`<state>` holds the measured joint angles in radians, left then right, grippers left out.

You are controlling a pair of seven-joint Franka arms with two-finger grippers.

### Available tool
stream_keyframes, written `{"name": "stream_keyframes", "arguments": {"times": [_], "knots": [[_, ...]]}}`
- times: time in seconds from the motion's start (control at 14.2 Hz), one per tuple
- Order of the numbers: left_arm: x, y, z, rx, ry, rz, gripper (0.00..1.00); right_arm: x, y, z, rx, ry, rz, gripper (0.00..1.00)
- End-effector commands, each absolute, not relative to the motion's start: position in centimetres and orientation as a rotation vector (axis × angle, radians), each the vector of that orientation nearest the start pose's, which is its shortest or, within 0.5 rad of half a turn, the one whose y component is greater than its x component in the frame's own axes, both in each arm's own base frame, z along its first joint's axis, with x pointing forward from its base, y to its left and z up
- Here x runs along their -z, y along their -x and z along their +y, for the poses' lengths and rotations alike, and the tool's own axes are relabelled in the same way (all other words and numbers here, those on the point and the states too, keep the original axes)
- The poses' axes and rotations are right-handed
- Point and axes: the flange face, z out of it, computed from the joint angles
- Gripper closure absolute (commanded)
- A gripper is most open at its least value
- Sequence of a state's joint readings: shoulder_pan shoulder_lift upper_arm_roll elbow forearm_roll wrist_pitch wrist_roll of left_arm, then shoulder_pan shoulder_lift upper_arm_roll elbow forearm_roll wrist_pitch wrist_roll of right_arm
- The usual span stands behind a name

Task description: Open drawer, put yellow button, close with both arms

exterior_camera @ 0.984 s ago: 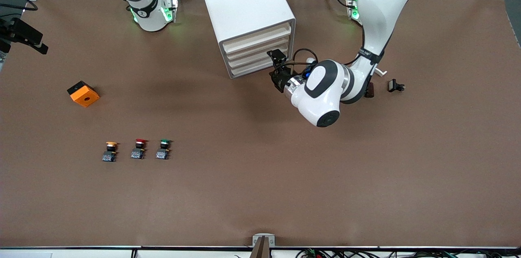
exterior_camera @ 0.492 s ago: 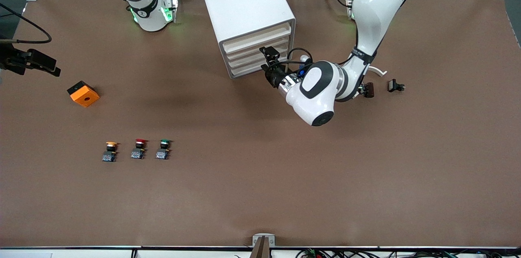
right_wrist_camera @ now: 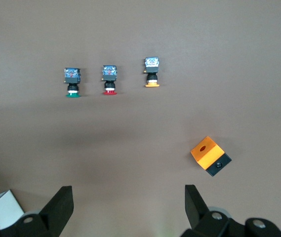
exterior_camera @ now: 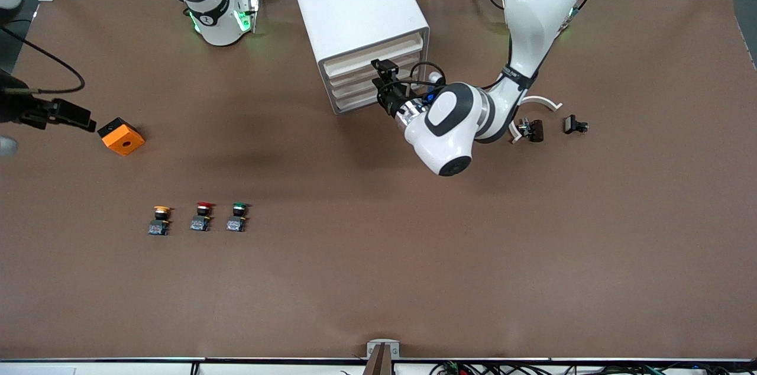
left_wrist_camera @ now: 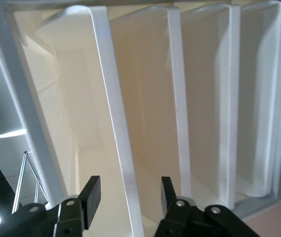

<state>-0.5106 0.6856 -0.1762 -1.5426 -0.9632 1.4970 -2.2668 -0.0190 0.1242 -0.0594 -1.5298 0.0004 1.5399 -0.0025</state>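
Left gripper [left_wrist_camera: 128, 197], fingers spread, straddles a front edge of the cabinet [exterior_camera: 355, 14]; right gripper [right_wrist_camera: 125, 202] hangs open over table; confirm it's the top drawer [exterior_camera: 374, 58] before closing

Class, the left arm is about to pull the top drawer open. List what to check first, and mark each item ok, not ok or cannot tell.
1. Left gripper open: ok.
2. Its fingers straddle a drawer front edge: ok.
3. That is the top drawer: cannot tell.
4. Drawer shut: ok.
5. Yellow button on the table, untouched: ok.
6. Right gripper open, over the orange block, away from the cabinet: ok.
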Motion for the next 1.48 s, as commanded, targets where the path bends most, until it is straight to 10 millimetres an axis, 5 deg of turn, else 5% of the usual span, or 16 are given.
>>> {"name": "stream_keyframes", "arguments": {"times": [0.0,0.14,0.28,0.42,0.56,0.7,1.05,1.41], "knots": [[-26.7,-44.1,-48.0,-1.416,1.257,-1.738,0.43,-55.7,-59.5,-4.9,-0.216,3.145,0.125,0.0],[-26.6,-43.5,-48.3,-1.406,1.264,-1.721,0.44,-53.4,-60.8,-5.4,-0.237,3.158,0.125,0.0],[-26.5,-43.4,-48.5,-1.402,1.251,-1.721,0.61,-52.3,-62.2,-5.5,-0.142,3.177,0.138,0.0],[-26.4,-43.4,-48.5,-1.386,1.23,-1.73,0.66,-49.2,-63.2,-5.4,-0.134,3.16,0.151,0.0],[-26.4,-43.6,-48.3,-1.386,1.212,-1.738,0.88,-46.3,-63.4,-5.3,-0.07,3.113,0.181,0.0],[-26.5,-43.6,-48.3,-1.385,1.215,-1.739,1.0,-42.7,-62.8,-6.3,-0.05,3.054,0.252,0.0],[-26.2,-44.2,-47.8,-1.372,1.182,-1.76,1.0,-33.6,-62.3,-7.7,0.088,3.082,0.257,0.0],[-25.7,-46.4,-46.2,-1.382,1.143,-1.815,1.0,-27.8,-63.9,-8.4,0.137,3.154,0.177,0.0]]}}
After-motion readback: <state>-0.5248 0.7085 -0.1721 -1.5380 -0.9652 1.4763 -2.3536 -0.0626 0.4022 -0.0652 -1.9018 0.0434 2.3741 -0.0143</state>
